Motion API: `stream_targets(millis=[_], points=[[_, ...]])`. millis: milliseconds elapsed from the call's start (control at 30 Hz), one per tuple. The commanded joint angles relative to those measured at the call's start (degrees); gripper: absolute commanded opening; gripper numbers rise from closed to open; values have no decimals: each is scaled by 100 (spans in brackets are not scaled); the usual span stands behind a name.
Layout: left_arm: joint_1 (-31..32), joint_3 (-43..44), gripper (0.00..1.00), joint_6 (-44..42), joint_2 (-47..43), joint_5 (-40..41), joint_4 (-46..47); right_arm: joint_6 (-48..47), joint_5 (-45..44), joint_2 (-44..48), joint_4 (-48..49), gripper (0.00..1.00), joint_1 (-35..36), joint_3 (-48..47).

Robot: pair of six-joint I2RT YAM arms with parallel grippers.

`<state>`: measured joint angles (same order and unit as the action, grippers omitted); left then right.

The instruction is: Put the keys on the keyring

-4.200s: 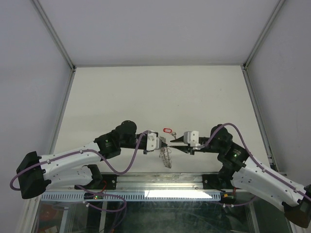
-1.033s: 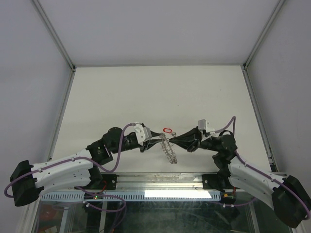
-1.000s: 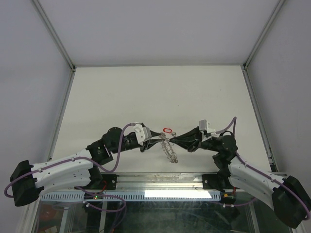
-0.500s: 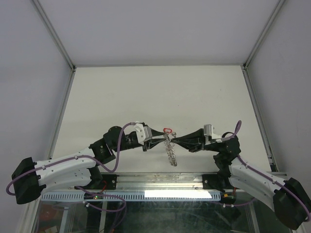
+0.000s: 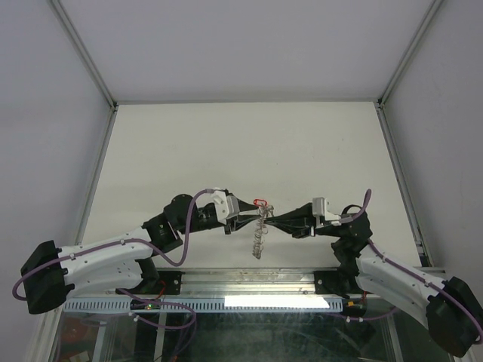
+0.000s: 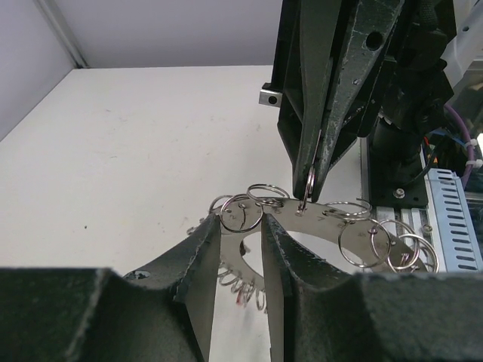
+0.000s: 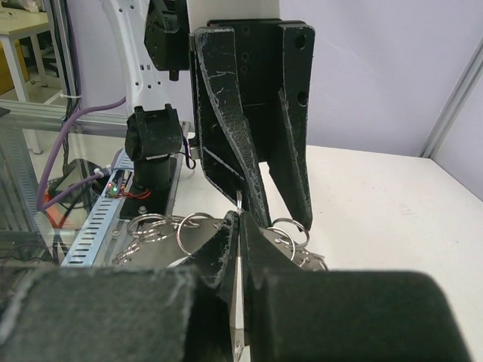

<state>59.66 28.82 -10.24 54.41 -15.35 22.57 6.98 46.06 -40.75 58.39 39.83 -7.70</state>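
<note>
Your left gripper (image 6: pixel 240 240) was part open around the flat edge of the large silver keyring (image 6: pixel 290 220), a metal band strung with many small wire loops (image 6: pixel 355 241). Facing it tip to tip, your right gripper (image 6: pixel 311 188) was pinched tight on one of those loops at the band's upper edge. Between the two, the keyring hung edge-on above the white table (image 5: pixel 226 143). The tiny silver key with its red oval plastic tag (image 5: pixel 260 202) showed just beyond the keyring's far end, in neither gripper.
</note>
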Motion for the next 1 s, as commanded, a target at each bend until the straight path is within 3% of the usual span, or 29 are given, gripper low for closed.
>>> stream_targets(millis=[0,400,633,967], points=[[30,284,27,-21,66,-235,412,-343,-122,-40,250,0,129,-262],[28,255,26,-124,-227,110,215,-901,-462,-53,515,0,301,-235],[28,85,35,-91,-604,640,43,-1549,-500,325,215,0,313,-288],[28,-259,40,-404,-1181,-373,537,-2047,-334,736,-439,0,314,-495]])
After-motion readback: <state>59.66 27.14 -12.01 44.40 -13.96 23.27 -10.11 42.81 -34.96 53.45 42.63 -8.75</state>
